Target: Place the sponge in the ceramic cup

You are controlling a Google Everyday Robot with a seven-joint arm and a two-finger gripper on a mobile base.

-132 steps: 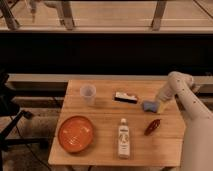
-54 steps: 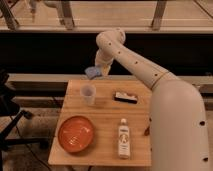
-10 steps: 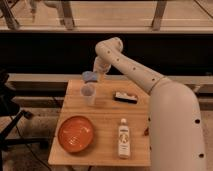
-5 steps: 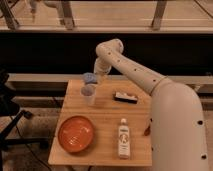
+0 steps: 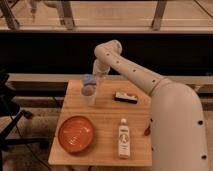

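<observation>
On the back part of the light wooden table (image 5: 107, 117), toward the picture's left, stands the ceramic cup (image 5: 90, 97), upright and pale, close to the table's far edge. Directly above its mouth sits the sponge (image 5: 88, 80), a small light-blue pad; its lower edge is at or just over the rim, and whether it rests on the cup or hangs clear of it cannot be told. The gripper (image 5: 96, 78) is right against the sponge's right side, pointing down from the end of the white arm (image 5: 131, 71). The arm bends in an elbow above the table's back edge and runs down to the robot's broad white body at the picture's right. Whether the gripper grasps the sponge or has let go of it cannot be told from this view. To the right of the cup, well apart from it, a flat black-and-white block (image 5: 125, 97) lies near the back edge. Nearer the camera, an orange plate (image 5: 76, 133) lies on the front left part of the table. A white bottle (image 5: 123, 139) lies flat beside it toward the front right, its cap pointing to the back. A small reddish-brown thing (image 5: 148, 130) shows at the table's right edge, partly hidden by the robot's body. Behind the table runs a dark wall with a pale ledge.
</observation>
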